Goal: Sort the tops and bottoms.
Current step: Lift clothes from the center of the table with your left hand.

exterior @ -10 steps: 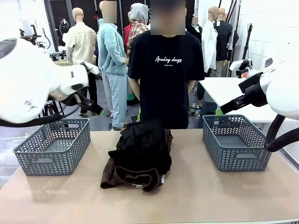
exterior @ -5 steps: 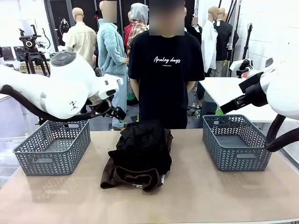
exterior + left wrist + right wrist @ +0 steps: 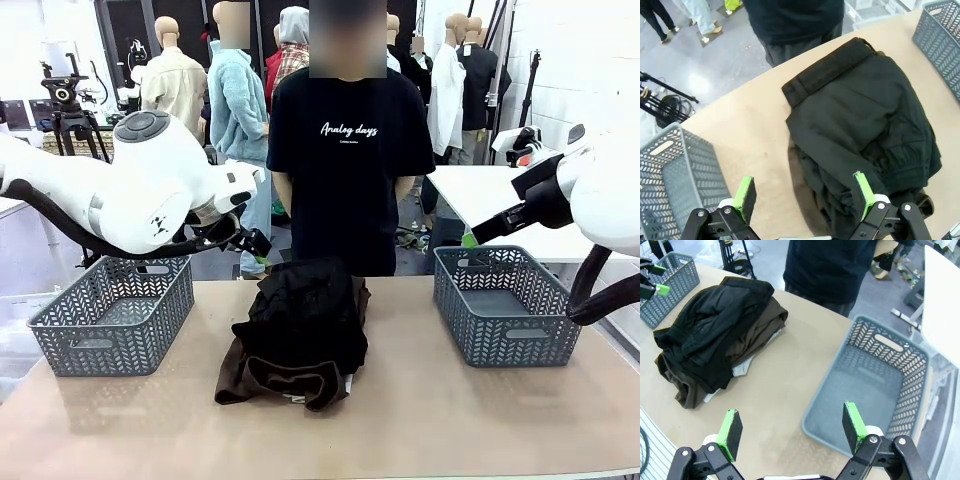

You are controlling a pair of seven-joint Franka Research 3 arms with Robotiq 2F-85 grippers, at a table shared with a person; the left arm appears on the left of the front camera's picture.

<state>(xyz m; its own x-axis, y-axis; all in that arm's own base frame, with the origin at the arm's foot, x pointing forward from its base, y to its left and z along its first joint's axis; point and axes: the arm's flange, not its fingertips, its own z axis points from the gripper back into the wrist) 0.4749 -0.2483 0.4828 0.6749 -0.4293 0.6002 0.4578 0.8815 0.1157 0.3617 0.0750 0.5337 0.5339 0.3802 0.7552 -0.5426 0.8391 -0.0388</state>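
The clothes lie in one pile at the table's middle. On top is the plain black bottoms [image 3: 302, 312] [image 3: 860, 120] [image 3: 710, 315], folded. Under it lies the dark brown bottoms [image 3: 262, 378] [image 3: 757, 332]. A pale grey edge of the tops [image 3: 741, 369] peeks out beneath them; the rest of it is hidden. My left gripper [image 3: 250, 242] [image 3: 804, 195] hangs open above the table, over the pile's left edge and touching nothing. My right gripper [image 3: 792, 424] is open too, high over the right basket, with nothing in it.
A grey mesh basket [image 3: 110, 315] [image 3: 670, 175] stands at the table's left and another [image 3: 505, 305] [image 3: 880, 385] at its right, both with nothing inside. A person in a black T-shirt [image 3: 350, 150] stands at the far edge behind the pile.
My left arm swung in from the far left toward the pile, and is still moving. The right arm and the clothes have not moved. The person shifted slightly left.
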